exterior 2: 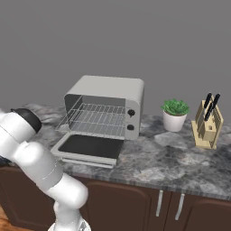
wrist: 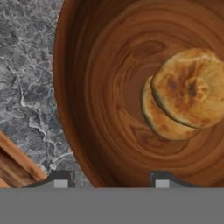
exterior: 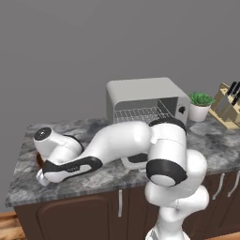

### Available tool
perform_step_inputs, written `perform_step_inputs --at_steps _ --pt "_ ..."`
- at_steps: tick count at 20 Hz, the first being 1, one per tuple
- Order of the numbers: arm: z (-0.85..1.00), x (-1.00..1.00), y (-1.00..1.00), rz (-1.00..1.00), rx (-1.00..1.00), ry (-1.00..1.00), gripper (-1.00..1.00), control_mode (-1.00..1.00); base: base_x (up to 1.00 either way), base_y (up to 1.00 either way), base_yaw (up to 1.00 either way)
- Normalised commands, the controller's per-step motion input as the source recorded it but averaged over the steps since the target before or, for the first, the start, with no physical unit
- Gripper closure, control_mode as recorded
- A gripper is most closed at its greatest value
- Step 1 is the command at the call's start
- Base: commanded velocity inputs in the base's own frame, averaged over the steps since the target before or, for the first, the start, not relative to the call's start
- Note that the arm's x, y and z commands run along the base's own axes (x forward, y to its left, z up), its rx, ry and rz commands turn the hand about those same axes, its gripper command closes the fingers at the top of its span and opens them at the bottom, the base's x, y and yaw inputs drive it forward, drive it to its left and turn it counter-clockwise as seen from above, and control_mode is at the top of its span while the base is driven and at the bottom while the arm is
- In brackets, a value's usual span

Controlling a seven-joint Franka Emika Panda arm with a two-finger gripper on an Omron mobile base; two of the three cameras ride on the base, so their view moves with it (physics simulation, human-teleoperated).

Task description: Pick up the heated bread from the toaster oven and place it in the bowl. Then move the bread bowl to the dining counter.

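Tool hangs just over the bowl, its jaws astride the near rim but not yet pinching it, bread lying beyond inside.

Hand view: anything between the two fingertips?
Yes, the bowl wall sits between the fingertips, one tip outside, one inside; the bread lies farther in.

Heated bread lies inside the bowl.
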Motion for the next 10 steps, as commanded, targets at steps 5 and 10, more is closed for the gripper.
perform_step_inputs --at_steps 5,10 --pt "0.00 0.00 0.00 0.00 0.00 0.00 1.00 -1.00 0.00 0.00 0.00" --pt "0.11 -0.18 -0.01 0.02 -0.01 -0.08 1.00 -1.00 0.00 0.00 0.00"
